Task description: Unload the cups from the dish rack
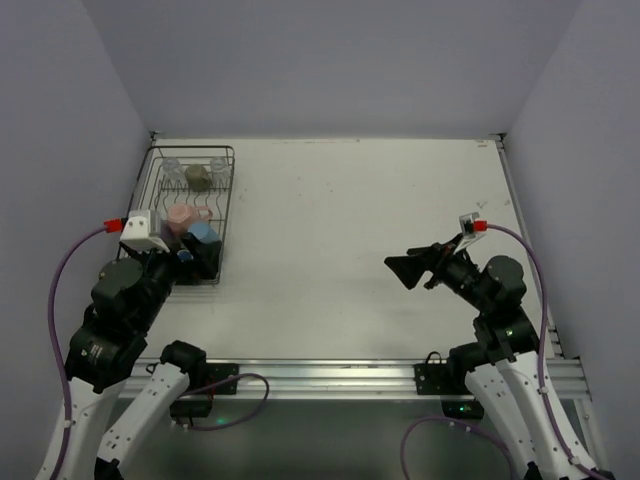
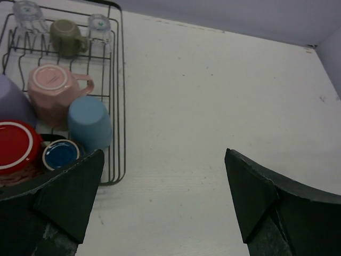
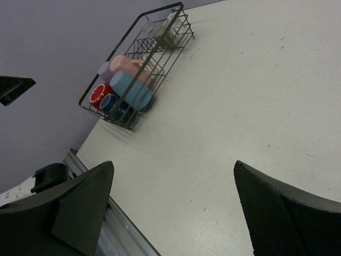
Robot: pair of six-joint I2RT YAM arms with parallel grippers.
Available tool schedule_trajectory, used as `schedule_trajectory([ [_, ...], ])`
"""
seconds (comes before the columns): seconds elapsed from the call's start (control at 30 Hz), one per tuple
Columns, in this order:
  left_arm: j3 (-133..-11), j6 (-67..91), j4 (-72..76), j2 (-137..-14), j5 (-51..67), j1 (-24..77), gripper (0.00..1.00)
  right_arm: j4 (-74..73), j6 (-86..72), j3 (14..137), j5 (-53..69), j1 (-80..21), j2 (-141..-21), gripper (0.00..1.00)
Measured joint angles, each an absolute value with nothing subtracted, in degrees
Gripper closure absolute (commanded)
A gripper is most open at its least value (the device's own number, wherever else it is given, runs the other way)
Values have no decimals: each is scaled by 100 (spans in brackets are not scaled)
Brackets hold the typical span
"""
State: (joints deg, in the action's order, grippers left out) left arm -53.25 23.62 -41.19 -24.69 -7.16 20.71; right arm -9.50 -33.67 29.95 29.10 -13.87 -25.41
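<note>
The dark wire dish rack [image 1: 229, 200] stands at the table's far left. It holds two clear glasses [image 1: 170, 165] and a beige-olive mug [image 1: 198, 177] at the back, then a pale pink mug [image 1: 183, 215] and a light blue tumbler [image 1: 205, 235]. The left wrist view shows the rack [image 2: 116, 80], pink mug [image 2: 53, 90], blue tumbler [image 2: 89, 122], a lavender cup [image 2: 10, 104], red mug [image 2: 16, 146] and dark blue cup [image 2: 60, 153]. My left gripper [image 1: 197, 263] [image 2: 162, 173] is open and empty at the rack's near right corner. My right gripper [image 1: 408, 270] [image 3: 173, 170] is open and empty above the table, far right of the rack [image 3: 160, 12].
Purple walls close the table on the left, back and right. An aluminium rail [image 1: 330, 375] runs along the near edge, with both arm bases and cables. White tabletop [image 1: 350, 220] lies between the rack and the right arm.
</note>
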Motion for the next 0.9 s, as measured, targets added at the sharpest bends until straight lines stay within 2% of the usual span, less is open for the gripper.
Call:
schedule_trajectory([
  [0.33, -5542, 2580, -4595, -3129, -2263, 2071, 0, -1160, -3358, 2995, 2910, -1387, -2392, 7],
  [0.9, -4576, 2851, -3638, -4910, -3323, 2071, 7, -1111, -3365, 2781, 2961, -1544, -2661, 12],
])
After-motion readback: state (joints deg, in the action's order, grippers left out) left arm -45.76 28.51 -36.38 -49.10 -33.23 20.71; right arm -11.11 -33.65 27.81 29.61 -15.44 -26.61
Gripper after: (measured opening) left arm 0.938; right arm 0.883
